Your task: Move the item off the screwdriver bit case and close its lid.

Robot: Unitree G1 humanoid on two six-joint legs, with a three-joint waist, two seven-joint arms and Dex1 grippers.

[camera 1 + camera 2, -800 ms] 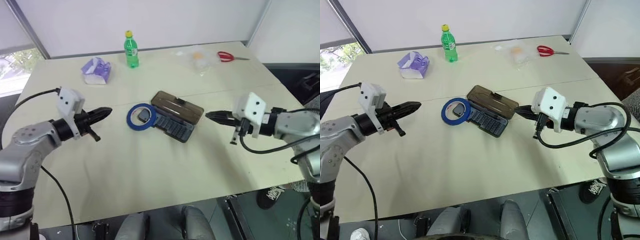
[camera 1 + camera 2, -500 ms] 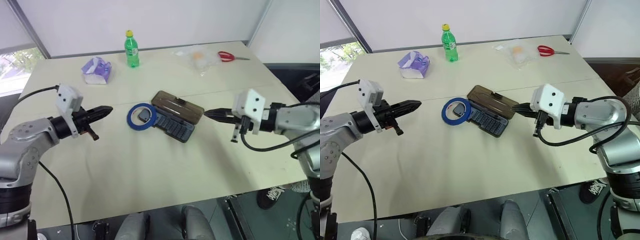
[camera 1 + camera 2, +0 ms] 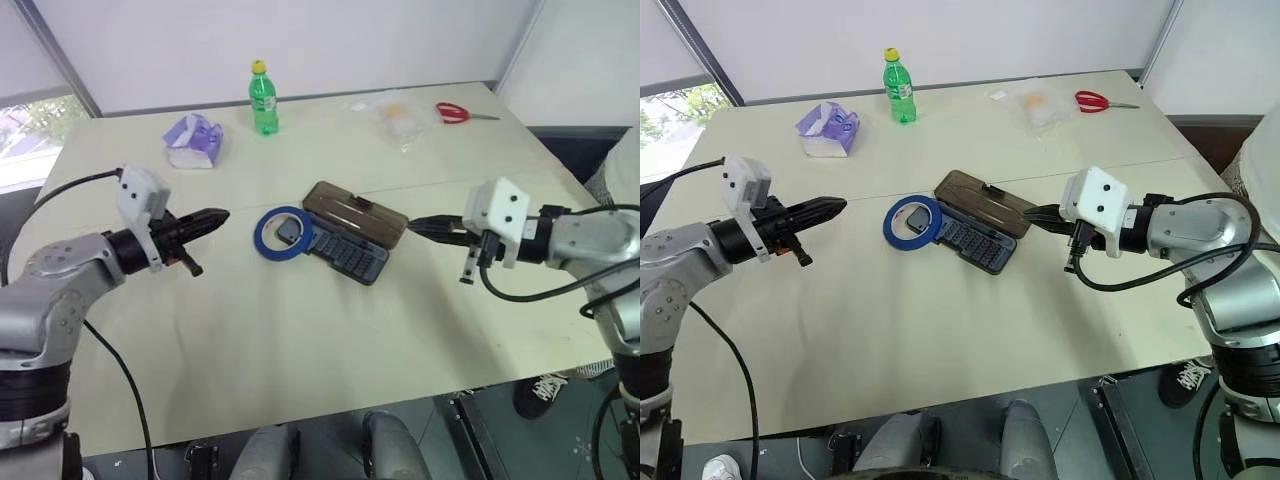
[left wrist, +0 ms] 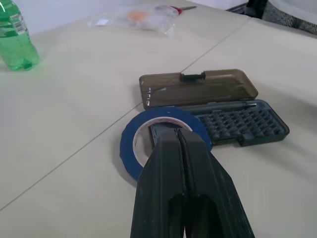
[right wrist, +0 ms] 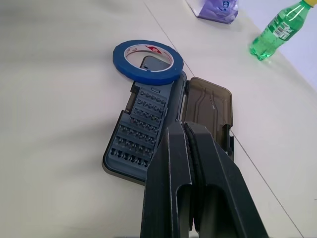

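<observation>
Tape ring is lying half on the open bit case's tray, lid folded back flat. I am holding left gripper and right gripper pinched shut, empty, either side. Nudging the ring carelessly risks dragging the tray.

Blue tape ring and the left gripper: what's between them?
Nothing. Only bare table lies between the left gripper and the blue tape ring, seen from the head views.

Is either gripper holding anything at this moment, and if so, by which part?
Nothing is held. The left gripper and right gripper both have their jaws shut on nothing, hovering either side of the open case, short of the blue tape ring.
</observation>
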